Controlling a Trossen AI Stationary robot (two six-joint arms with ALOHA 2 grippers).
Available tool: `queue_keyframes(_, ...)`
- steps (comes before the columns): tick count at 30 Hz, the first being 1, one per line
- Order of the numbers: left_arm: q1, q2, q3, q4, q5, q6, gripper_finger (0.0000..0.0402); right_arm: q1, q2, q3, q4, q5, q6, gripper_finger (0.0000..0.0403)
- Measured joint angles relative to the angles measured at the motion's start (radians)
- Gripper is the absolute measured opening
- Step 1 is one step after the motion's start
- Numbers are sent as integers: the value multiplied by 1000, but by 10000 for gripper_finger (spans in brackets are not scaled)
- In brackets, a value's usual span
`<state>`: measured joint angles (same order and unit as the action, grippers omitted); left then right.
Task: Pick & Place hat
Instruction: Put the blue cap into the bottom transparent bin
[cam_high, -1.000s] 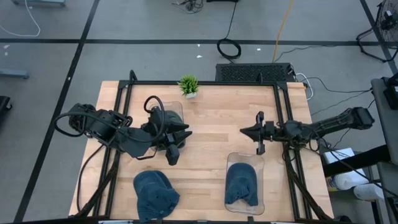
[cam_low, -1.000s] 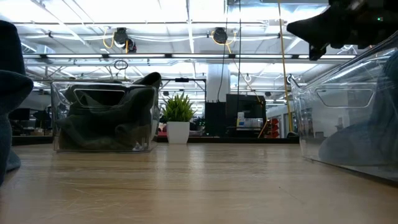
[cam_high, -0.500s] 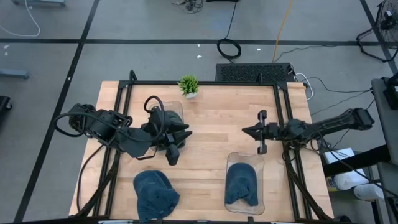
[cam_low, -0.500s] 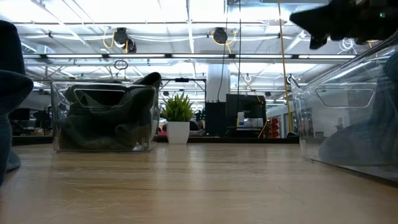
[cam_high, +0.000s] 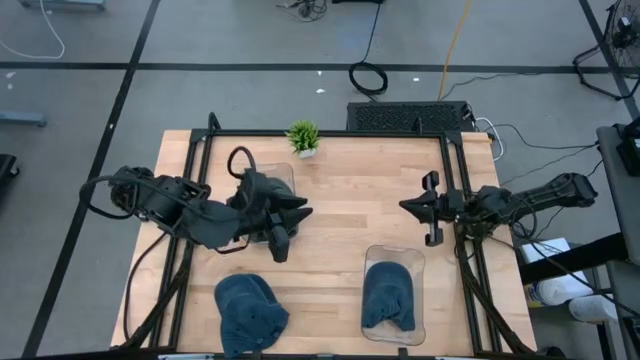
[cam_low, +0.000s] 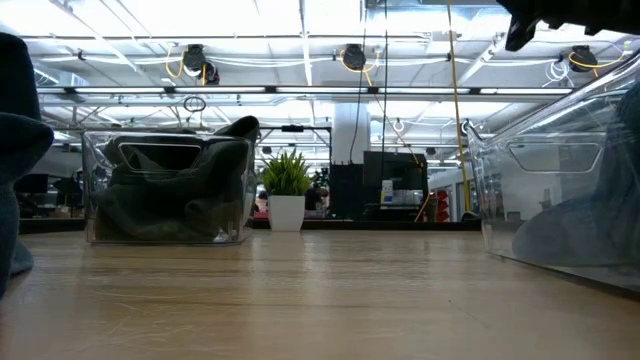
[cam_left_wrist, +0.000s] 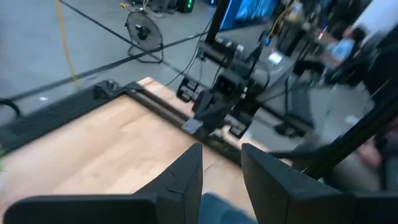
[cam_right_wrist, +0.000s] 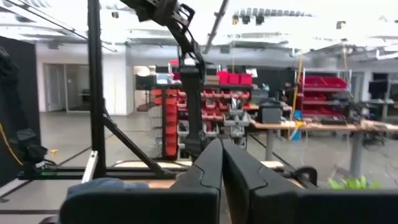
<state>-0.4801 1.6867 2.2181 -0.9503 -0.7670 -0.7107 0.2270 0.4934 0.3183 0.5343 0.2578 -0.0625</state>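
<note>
Wooden table (cam_high: 340, 205) is seen from above, with 2 dark arms reaching over it from either side. 2 clear bins are set on it: one (cam_high: 393, 295) near the front right holds a blue hat (cam_high: 388, 296), the other (cam_high: 272, 180) sits under the left arm, toward the back. A 2nd blue hat (cam_high: 248, 312) lies loose on the wood at the front left, apart from both bins. The left gripper (cam_high: 290, 222) is held above the table beside its bin, fingers parted with nothing between them. The right gripper (cam_high: 428, 208) hangs behind the front bin, fingers pressed together, empty. A small potted plant (cam_high: 303, 137) stands at the back edge.
</note>
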Motion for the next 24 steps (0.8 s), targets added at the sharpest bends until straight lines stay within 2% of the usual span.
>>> queue_keyframes(6, 20, 3, 0, 232, 7, -145, 120, 36, -40, 7, -21, 4, 19, 0)
queue_keyframes(12, 37, 3, 0, 458, -13, -141, 120, 91, -66, 200, -491, 7, 97, 0)
queue_keyframes(19, 89, 3, 0, 524, -25, 506, 120, 141, -50, 224, -548, 57, 37, 0)
queue_keyframes(21, 94, 3, 0, 547, -23, 562, 120, 142, -50, 224, -548, 57, 23, 0)
queue_keyframes(24, 102, 3, 0, 582, -24, 546, 120, 142, -50, 224, -547, 59, 19, 0)
